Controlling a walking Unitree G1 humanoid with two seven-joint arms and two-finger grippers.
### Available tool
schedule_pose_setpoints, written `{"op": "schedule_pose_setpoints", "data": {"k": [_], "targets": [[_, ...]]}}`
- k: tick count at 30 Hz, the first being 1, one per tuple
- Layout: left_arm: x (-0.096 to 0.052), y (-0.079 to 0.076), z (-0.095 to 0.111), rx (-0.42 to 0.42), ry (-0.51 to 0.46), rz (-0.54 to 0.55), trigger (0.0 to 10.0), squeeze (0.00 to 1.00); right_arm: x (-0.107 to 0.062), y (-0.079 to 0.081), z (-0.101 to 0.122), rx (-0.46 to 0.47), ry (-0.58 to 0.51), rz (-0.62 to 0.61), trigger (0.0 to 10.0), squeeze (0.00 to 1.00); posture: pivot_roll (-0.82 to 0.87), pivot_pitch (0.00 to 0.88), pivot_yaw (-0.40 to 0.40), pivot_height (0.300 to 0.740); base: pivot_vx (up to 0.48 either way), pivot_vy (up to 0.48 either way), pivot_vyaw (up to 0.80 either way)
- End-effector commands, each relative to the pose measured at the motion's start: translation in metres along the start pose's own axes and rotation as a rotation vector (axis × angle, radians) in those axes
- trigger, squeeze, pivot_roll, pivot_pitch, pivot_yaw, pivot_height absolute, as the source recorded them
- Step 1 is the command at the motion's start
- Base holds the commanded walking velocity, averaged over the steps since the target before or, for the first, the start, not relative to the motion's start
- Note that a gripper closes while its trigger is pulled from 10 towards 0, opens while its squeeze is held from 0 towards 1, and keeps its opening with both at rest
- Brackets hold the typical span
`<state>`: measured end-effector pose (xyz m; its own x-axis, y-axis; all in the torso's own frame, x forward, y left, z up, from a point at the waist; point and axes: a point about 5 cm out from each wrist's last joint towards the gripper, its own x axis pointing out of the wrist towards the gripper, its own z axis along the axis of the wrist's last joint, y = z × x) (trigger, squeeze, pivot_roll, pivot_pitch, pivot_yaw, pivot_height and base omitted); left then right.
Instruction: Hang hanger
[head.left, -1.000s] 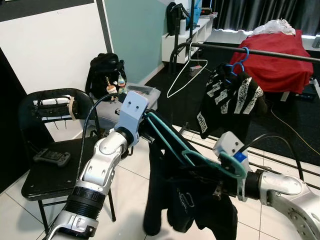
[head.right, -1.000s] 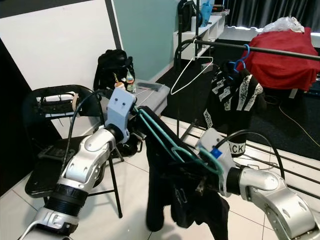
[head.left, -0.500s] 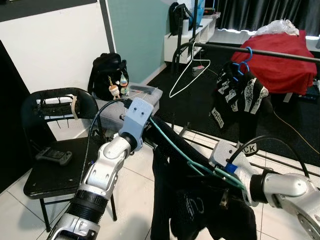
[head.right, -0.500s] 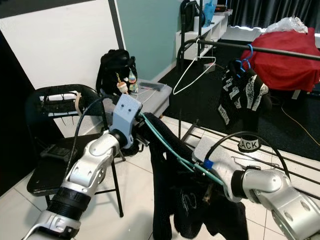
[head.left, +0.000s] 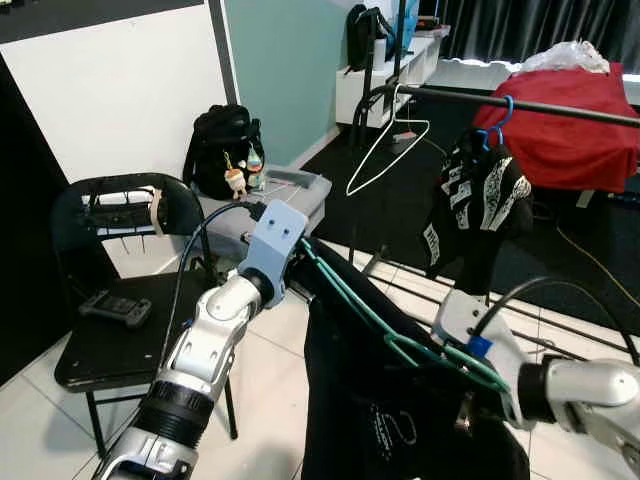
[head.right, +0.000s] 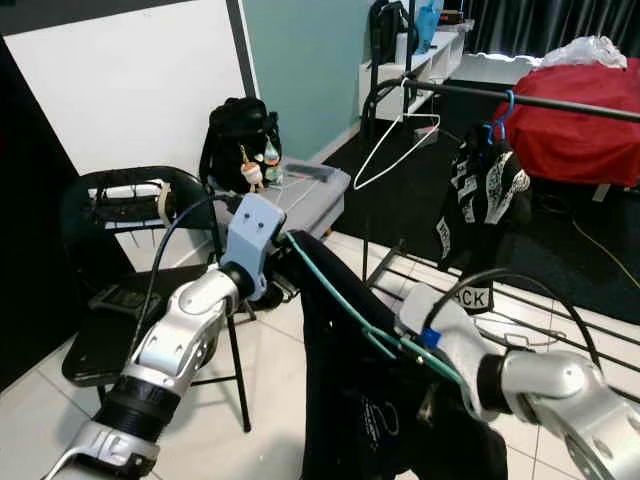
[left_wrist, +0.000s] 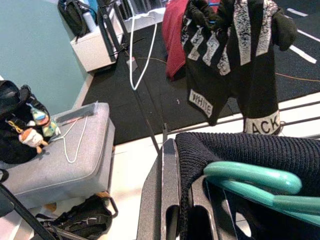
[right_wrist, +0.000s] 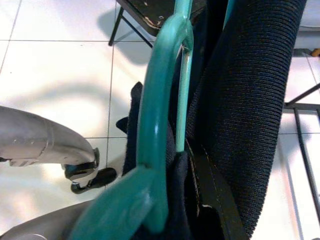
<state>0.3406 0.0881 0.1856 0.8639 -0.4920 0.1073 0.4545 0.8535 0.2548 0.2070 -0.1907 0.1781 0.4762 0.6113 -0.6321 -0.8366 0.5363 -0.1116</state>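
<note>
A teal hanger (head.left: 360, 305) carrying a black knit garment (head.left: 400, 420) is held level in front of me, between both grippers. My left gripper (head.left: 303, 262) is shut on the black knit beside the hanger's left end, where the knit (left_wrist: 260, 150) drapes over the teal bar (left_wrist: 250, 177). Low on the right, my right gripper (head.left: 487, 375) is shut on the other end of the teal hanger (right_wrist: 160, 115). The black clothes rail (head.left: 520, 103) runs across the upper right, beyond the hanger. A white wire hanger (head.left: 390, 140) and a blue hanger with a black-and-white garment (head.left: 480, 190) hang from it.
A black folding chair (head.left: 70, 360) with a game controller (head.left: 115, 308) stands to my left. Behind it sit a grey storage box (head.left: 300, 190) and a black backpack (head.left: 225, 150). A red cloth (head.left: 570, 120) lies behind the rail. The rack's base bars (head.left: 560, 310) cross the tiled floor.
The whole view has shifted slightly toward the chair. Both grippers still hold the knit and the teal hanger; its right end and my right gripper sit lower and further right in the picture.
</note>
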Motion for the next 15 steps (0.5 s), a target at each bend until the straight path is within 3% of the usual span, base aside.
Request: {"op": "schedule_pose_setpoints", "data": {"k": [1, 12, 15], "targets": [[-0.004, 0.030, 0.016, 0.069, -0.067, 0.123, 10.0, 0.00, -0.001, 0.013, -0.027, 0.112, 0.158, 0.098, 10.0, 0.00, -0.21, 0.000, 0.059, 0.740, 0.000, 0.000, 0.00], [-0.005, 0.034, 0.016, 0.091, -0.067, 0.130, 10.0, 0.00, -0.014, 0.021, -0.038, 0.113, 0.274, 0.110, 10.0, 0.00, -0.21, 0.000, 0.059, 0.740, 0.000, 0.000, 0.00], [-0.005, 0.033, 0.017, 0.108, -0.073, 0.128, 10.0, 0.00, -0.016, 0.016, -0.048, 0.157, 0.332, 0.051, 10.0, 0.00, -0.21, 0.000, 0.055, 0.740, 0.000, 0.000, 0.00]]}}
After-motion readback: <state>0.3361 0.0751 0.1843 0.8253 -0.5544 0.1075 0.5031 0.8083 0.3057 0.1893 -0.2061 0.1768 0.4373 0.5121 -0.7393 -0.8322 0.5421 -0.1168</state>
